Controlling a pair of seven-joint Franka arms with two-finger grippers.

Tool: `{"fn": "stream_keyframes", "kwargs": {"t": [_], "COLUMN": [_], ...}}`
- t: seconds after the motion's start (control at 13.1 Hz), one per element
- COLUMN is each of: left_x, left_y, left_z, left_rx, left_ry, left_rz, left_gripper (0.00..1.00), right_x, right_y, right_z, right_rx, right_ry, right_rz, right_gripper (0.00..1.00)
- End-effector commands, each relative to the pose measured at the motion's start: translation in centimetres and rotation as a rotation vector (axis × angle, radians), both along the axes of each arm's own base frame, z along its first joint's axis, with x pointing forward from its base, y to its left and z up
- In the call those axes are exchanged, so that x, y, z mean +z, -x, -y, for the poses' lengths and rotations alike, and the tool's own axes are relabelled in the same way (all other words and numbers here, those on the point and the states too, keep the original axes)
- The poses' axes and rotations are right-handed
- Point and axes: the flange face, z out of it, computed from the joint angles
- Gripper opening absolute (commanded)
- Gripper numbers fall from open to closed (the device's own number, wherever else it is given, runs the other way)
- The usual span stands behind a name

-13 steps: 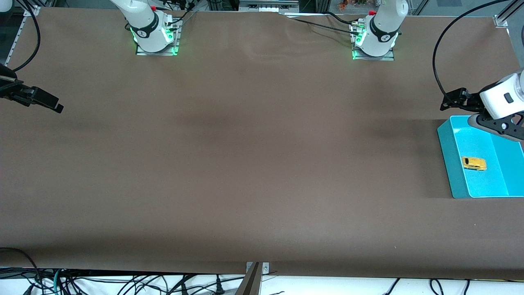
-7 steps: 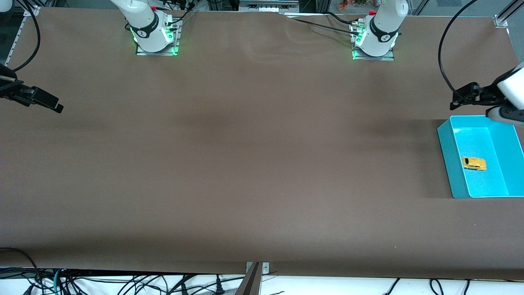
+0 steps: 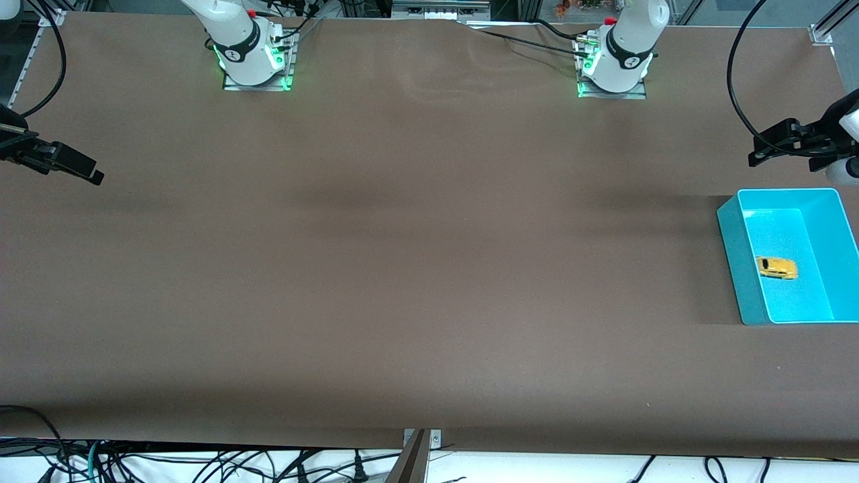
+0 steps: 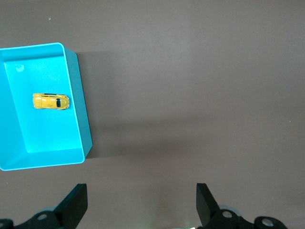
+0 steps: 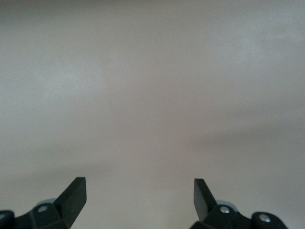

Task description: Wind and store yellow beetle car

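Observation:
The yellow beetle car (image 3: 777, 267) (image 4: 50, 101) lies on its wheels on the floor of a cyan bin (image 3: 728, 228) (image 4: 81, 109) at the left arm's end of the table. My left gripper (image 3: 765, 146) (image 4: 141, 200) hangs open and empty over bare table, just off the bin's end that faces the robot bases. It touches neither the bin nor the car. My right gripper (image 3: 90, 173) (image 5: 140, 195) waits open and empty over the table's edge at the right arm's end.
Brown cloth covers the whole table (image 3: 416, 268). The two arm bases (image 3: 254, 60) (image 3: 614, 67) stand along the edge farthest from the front camera. A black cable (image 3: 735, 94) loops above the table near the left gripper.
My left gripper has drawn back from over the bin toward the table's end, and the whole bin now shows. The car, the bin and the right arm have stayed put.

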Motion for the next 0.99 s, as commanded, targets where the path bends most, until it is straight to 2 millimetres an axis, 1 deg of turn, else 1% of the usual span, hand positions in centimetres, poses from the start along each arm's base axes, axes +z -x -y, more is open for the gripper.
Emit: {"fn": "stream_keyframes", "kwargs": {"t": [0.0,0.15,0.61,0.92], "left_x": [-0.2,0.0,0.3,0.2], "left_y": [0.1,0.4,0.5,0.5], "left_z": [0.1,0.6,1.5,1.5], "left_rx": [0.018,0.016,0.0,0.0], "left_ry": [0.017,0.017,0.049,0.052], "left_rz": [-0.017,-0.037,-0.036,-0.037], "left_gripper": [1.0,1.0,1.0,1.0], "right_x": [0.5,0.5,0.4,0.5], "right_y": [-0.4,-0.4,-0.4,-0.4], "right_z": [0.1,0.1,0.2,0.1], "right_rx": [-0.013,-0.013,-0.013,-0.011], "right_ry": [-0.011,-0.011,-0.01,-0.006], "right_rz": [0.009,0.009,0.009,0.011], "right_gripper": [1.0,1.0,1.0,1.0]}}
